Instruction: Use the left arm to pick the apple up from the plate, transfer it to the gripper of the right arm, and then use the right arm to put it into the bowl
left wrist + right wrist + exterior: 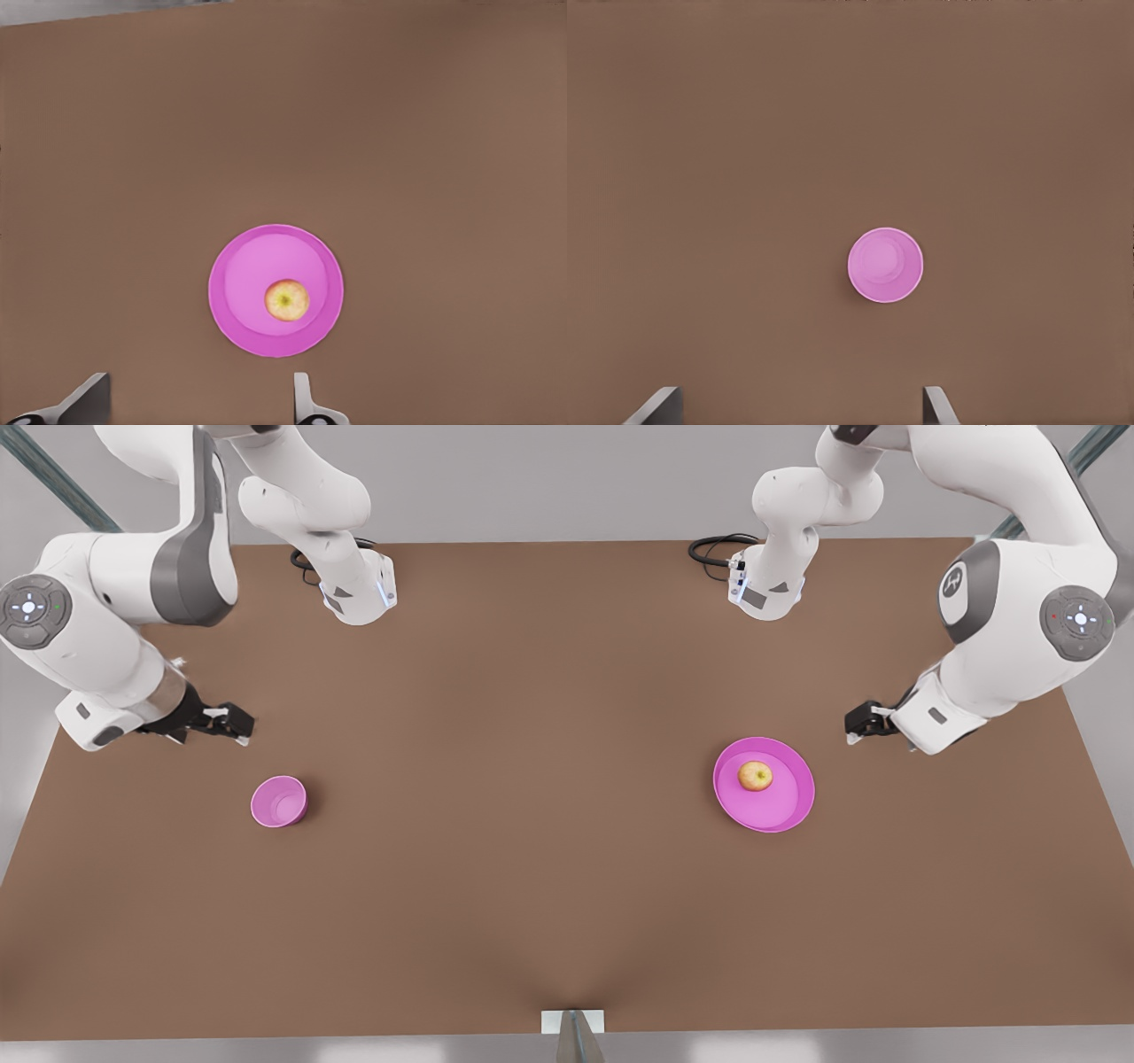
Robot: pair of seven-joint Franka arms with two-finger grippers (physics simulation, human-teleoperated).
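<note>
Left claw (858,724) spread above apple (287,300) on plate (237,266), right claw (232,723) spread over bowl (885,265)

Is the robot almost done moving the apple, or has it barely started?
Barely started. Done: nothing; the apple sits on the plate and the bowl is empty. In hand: nothing; the left gripper hangs open near the plate, and the right gripper waits open near the bowl. Left: the pick-up, the handover and the drop into the bowl.

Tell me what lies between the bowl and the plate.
Nothing: in the front view, bare brown table separates the bowl from the plate.
</note>
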